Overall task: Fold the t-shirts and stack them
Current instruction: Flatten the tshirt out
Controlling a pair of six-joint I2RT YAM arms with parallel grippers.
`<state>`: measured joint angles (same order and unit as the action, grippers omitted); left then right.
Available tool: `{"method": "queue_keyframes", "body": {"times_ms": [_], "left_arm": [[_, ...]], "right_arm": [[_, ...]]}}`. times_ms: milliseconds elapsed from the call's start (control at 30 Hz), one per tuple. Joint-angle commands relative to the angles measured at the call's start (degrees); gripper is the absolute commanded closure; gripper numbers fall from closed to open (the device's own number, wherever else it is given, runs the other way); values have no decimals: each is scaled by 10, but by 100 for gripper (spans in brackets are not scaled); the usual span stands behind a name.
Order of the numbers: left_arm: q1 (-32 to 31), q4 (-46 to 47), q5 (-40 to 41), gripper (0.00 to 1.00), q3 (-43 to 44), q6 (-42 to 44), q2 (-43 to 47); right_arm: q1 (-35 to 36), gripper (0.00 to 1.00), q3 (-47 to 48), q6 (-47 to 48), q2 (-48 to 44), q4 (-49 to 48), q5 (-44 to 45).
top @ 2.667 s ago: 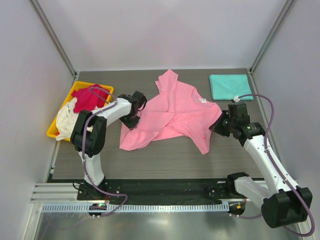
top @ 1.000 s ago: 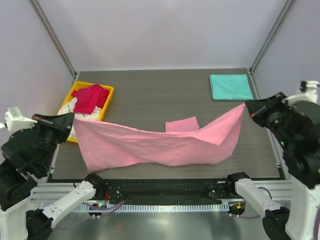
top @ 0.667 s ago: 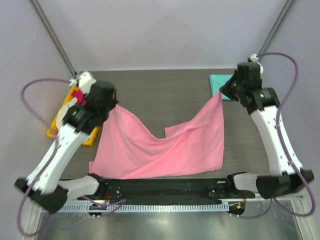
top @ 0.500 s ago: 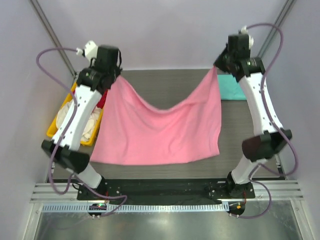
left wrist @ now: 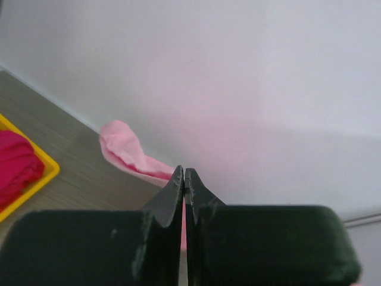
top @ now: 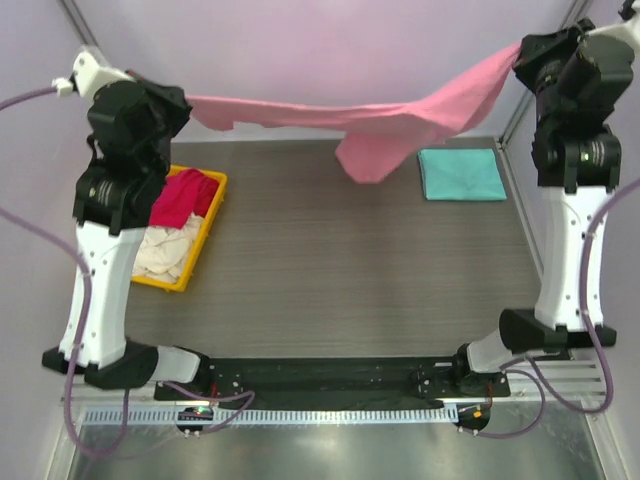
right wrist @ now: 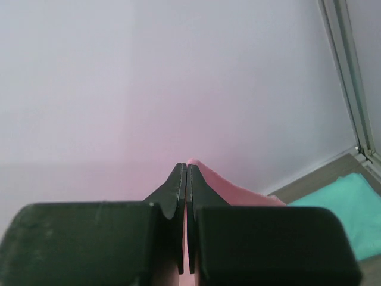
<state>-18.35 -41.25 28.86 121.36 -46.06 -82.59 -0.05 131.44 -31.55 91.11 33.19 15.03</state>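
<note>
The pink t-shirt [top: 380,125] hangs stretched high above the table's far edge between both raised arms. My left gripper [top: 185,100] is shut on its left end; pink cloth [left wrist: 128,154] shows beyond the closed jaws [left wrist: 184,173]. My right gripper [top: 520,48] is shut on its right end; pink cloth [right wrist: 232,192] shows beside the closed jaws [right wrist: 184,168]. The folded teal t-shirt [top: 460,173] lies flat at the far right of the table and also shows in the right wrist view [right wrist: 351,205]. The crimson t-shirt [top: 183,197] and cream t-shirt [top: 163,250] lie bunched in the bin.
A yellow plastic bin [top: 197,255] stands at the table's left edge; its corner shows in the left wrist view [left wrist: 36,182]. Grey walls and metal frame posts [top: 530,90] enclose the dark wood-grain table [top: 340,260].
Both arms have lifted the pink t-shirt from a low hang over the table to a high stretch near the back wall; its body has swung away from the table's middle.
</note>
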Motion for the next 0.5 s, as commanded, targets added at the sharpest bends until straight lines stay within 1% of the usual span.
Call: {"method": "queue_keyframes", "body": {"times_ms": [0,33,67,100,133,167,200,233,267,300,333,367,433,467], "left_arm": [[2,32,34,100,-122,42,85],[2,29,37,100,-166,42,108],[2,30,40,100,-205,41,136],[2,29,45,100,-241,40,183],[2,24,46,100,-321,38,209],[2,21,45,100,-358,33,231],[2,18,39,100,-402,27,252],[2,14,20,100,-478,10,295],[2,14,5,100,-526,-1,313],[2,12,-8,100,-561,-16,333],[2,1,-38,100,-595,-31,360],[2,-4,-53,100,-663,-67,372],[2,-18,-85,100,-724,-95,391],[2,-25,-102,100,-770,-127,403]], "right_arm": [[8,99,-134,10,-85,-33,-57],[8,99,-177,8,-134,-31,-72],[8,99,-217,9,-153,-20,-91],[8,99,-288,10,-174,-9,-114],[8,99,-321,10,-193,8,-119],[8,99,-353,7,-233,46,-120],[8,99,-422,4,-253,59,-124],[8,99,-459,-2,-274,69,-127],[8,99,-494,-5,-318,86,-125],[8,99,-565,-12,-337,95,-120],[8,99,-598,-33,-356,105,-114],[8,99,-661,-46,-383,126,-112],[8,99,-721,-77,-410,143,-114],[8,99,-773,-89,-420,160,-101]]}}
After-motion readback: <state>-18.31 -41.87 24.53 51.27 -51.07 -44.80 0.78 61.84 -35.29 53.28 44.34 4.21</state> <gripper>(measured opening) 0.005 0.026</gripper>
